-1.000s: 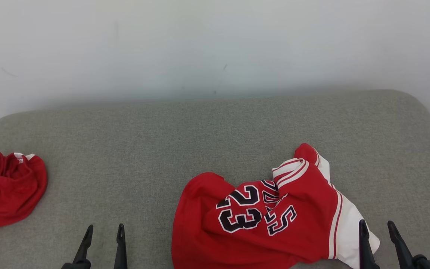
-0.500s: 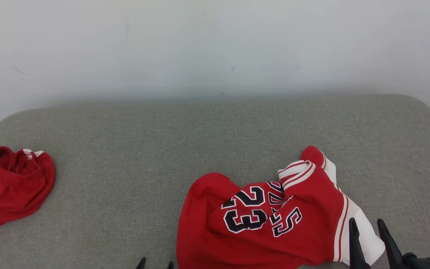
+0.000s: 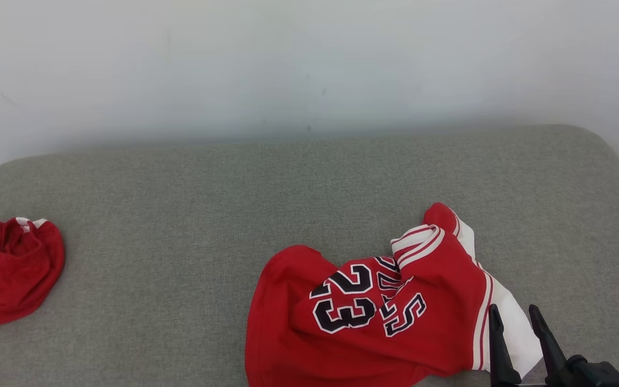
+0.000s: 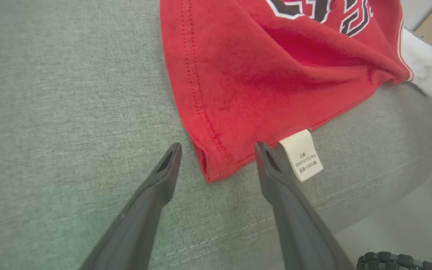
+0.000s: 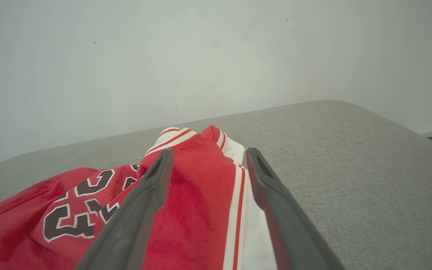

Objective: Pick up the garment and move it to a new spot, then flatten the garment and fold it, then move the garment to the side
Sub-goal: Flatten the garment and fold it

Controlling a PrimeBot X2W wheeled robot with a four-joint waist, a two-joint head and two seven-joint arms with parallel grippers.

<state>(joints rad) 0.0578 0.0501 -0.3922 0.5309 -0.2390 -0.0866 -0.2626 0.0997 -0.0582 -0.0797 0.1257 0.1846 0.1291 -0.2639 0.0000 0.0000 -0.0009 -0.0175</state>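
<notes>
The garment (image 3: pixel 374 317) is a crumpled red jersey with white trim and black number 23, lying near the front right of the grey cushion. In the left wrist view my left gripper (image 4: pixel 218 148) is open, its fingers straddling the jersey's near hem corner (image 4: pixel 210 165) beside a white care label (image 4: pixel 301 154), just above the fabric. My right gripper (image 3: pixel 512 314) is open over the jersey's white sleeve edge (image 3: pixel 516 328); in the right wrist view its fingers (image 5: pixel 204 157) frame the red and white striped side (image 5: pixel 234 195).
A second red garment (image 3: pixel 6 271) lies bunched at the cushion's far left edge. The grey cushion (image 3: pixel 207 215) has bare room at the middle and back, with a white wall (image 3: pixel 309 64) behind. Its front edge drops off just past the care label.
My left gripper has dropped out of the head view toward the jersey's hem. The right gripper has shifted left over the white sleeve. The head camera has swayed slightly.
</notes>
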